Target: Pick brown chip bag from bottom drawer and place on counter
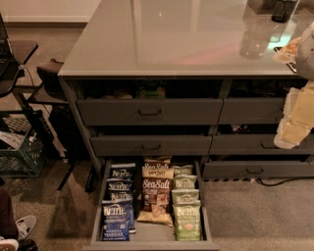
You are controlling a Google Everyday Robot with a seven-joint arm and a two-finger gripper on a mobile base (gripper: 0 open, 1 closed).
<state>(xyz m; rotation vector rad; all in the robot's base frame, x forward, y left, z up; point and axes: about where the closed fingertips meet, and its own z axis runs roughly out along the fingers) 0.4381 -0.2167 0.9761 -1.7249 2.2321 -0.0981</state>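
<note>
The bottom drawer [152, 234] is pulled open at the lower middle. A middle column of brown chip bags lies in it. The front one [156, 195] shows white "Sea Salt" lettering, and another [157, 171] lies behind it. Blue Kettle bags [117, 215] fill the left column and green Kettle bags [187, 220] fill the right. The glossy grey counter [171, 39] spans the top. My gripper [294, 125], pale and cream-coloured, hangs at the right edge. It is in front of the right-hand drawers, well above and to the right of the open drawer, and touches no bag.
Shut grey drawer fronts with dark handles [150, 112] sit above the open drawer and to its right. A green crate [19, 152] and a black stand [19, 83] are on the left. A shoe [22, 226] is at the lower left. Dark objects [282, 10] stand at the counter's far right.
</note>
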